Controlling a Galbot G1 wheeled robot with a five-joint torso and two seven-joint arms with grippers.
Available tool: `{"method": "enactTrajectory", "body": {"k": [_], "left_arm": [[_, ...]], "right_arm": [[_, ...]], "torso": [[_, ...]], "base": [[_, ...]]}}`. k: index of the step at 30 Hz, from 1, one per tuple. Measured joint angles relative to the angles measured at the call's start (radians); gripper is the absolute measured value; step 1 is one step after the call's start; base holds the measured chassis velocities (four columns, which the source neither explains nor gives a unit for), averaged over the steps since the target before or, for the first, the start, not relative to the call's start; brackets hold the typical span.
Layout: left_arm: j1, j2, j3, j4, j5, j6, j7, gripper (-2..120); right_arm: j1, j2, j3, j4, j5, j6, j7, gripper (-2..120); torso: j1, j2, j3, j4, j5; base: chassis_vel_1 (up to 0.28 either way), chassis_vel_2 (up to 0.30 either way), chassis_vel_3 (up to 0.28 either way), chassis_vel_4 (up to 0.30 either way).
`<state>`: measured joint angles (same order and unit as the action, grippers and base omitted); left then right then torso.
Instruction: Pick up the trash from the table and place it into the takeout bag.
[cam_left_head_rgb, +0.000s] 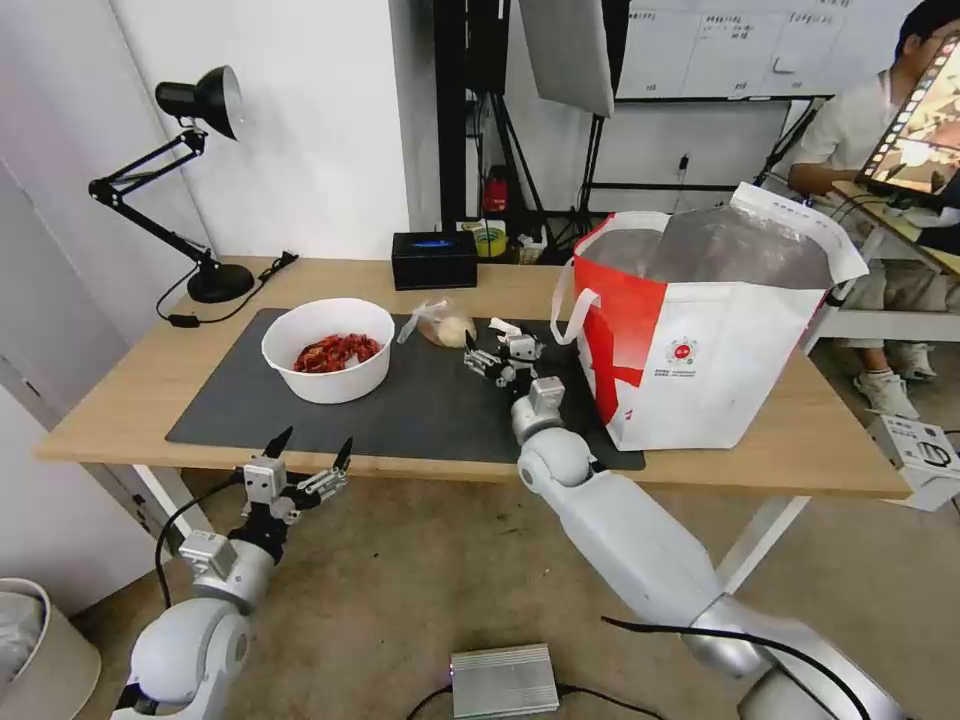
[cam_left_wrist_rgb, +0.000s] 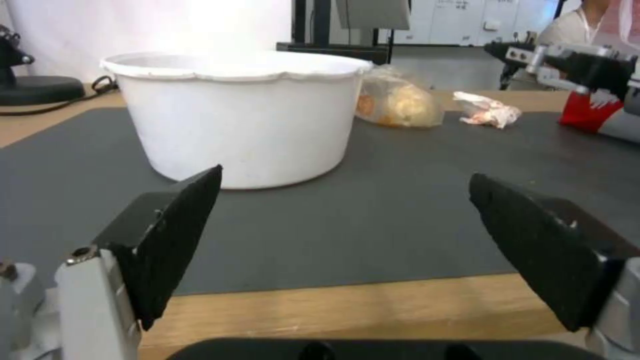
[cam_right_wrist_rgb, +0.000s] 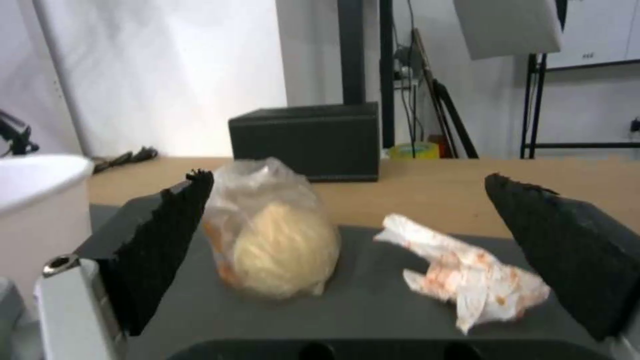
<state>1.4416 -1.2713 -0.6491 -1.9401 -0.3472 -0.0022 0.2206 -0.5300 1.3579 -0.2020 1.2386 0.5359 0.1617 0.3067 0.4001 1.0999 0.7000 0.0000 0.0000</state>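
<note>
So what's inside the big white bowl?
The white bowl holds a heap of red shells, seen from the head view. Whatever lies beneath that heap is covered. From the left wrist, its wall hides the inside.

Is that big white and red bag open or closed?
Open. The takeout bag stands upright on the table, top spread wide, silver lining showing inside.

Bowl (cam_left_head_rgb: 328, 350): white, round, upright, holding red shells; left part of the dark mat.
Clear bag (cam_left_head_rgb: 441, 325): crumpled plastic around a beige lump; far side of mat, right of bowl.
Tissue (cam_right_wrist_rgb: 467, 272): crumpled white, orange-stained; just right of clear bag.
Takeout bag (cam_left_head_rgb: 700, 320): white tote, red side panel, foil lining, open, upright; right end of table (cam_left_head_rgb: 120, 400).
</note>
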Motion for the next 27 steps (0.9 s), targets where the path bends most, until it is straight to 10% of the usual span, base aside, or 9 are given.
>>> {"method": "enactTrajectory", "body": {"k": [27], "left_arm": [[-0.019,0.017,0.011,0.026,-0.023,-0.001,0.005,100]], "right_arm": [[0.237,0.018,-0.085,-0.125,0.274,-0.224,0.203,100]], "torso": [[0.0,0.0,0.0,0.0,0.0]], "base": [[0.0,0.0,0.0,0.0]]}}
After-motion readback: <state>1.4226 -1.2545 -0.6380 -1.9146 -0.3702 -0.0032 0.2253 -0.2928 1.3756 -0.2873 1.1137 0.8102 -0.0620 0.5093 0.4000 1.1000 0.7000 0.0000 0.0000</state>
